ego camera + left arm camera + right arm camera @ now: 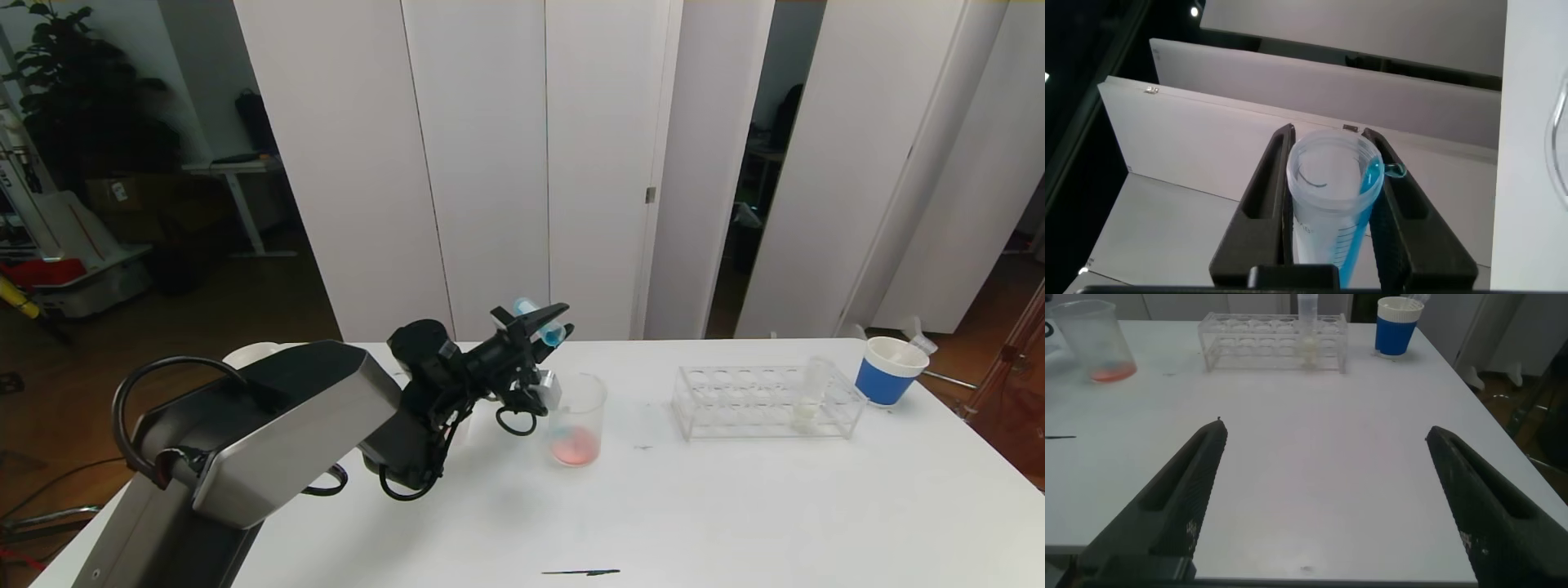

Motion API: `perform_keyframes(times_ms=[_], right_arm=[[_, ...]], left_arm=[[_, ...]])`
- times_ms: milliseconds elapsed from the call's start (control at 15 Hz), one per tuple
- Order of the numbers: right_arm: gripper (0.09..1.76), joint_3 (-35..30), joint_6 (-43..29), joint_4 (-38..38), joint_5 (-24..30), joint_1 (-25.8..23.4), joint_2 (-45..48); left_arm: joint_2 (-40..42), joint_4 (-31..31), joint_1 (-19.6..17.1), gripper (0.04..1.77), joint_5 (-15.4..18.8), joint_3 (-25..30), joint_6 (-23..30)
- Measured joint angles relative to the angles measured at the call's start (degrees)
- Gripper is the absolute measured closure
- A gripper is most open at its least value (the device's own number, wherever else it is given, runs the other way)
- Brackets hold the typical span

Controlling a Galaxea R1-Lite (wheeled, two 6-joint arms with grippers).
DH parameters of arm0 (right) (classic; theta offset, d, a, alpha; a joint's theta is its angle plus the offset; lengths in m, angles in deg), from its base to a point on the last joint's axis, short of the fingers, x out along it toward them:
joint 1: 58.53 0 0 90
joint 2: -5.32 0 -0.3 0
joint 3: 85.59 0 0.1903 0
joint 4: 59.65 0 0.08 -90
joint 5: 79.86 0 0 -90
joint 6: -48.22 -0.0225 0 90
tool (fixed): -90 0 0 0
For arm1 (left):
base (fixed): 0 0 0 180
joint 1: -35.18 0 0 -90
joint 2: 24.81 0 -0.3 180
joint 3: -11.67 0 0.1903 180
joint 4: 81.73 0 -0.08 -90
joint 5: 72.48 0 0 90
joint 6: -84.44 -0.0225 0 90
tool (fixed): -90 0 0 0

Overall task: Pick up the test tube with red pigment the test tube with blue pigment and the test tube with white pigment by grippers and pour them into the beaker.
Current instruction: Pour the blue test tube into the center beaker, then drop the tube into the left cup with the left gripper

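Left pincer [545, 322]: hanging raised above the desk [735, 506], just beside and above the beaker [576, 420], and clenching the test tube with blue pigment [540, 320] between its two black fingers [1266, 192].
Test tube with blue pigment: lying tilted in that grasp, its open mouth pointing away from the arm; in the left wrist view a blue streak is clinging to the inner wall near the rim [1333, 184].
Beaker: standing upright on the desk below the left pincer, holding a shallow pink-red pool at the bottom with what seems to be a faint blue trace on its near wall, though that is hard to make out.
Test tube with white pigment [811, 394]: standing upright in the clear rack [766, 400], toward the rack's right end, with a little pale liquid at its foot.
Rack: sitting on the desk well to the right of the beaker.
Blue-banded paper cup [889, 369]: standing just beyond the rack's right end.
Right pincer [1327, 506]: hovering low over the near right part of the desk, fingers spread wide and grasping nothing, well apart from the rack and beaker.
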Motion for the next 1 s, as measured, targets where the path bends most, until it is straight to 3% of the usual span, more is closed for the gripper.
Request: perform_keyframes(times_ms=[667, 1000], right_arm=[[0.1, 0.0, 0.0, 0.0, 0.0, 0.0, 0.0], [0.1, 0.0, 0.02, 0.02, 0.02, 0.0, 0.0]], left_arm=[[2.86, 0.0, 0.84, 1.21, -0.45, 3.96, 0.02], [3.25, -0.02, 1.05, 1.21, -0.33, 3.17, -0.78]])
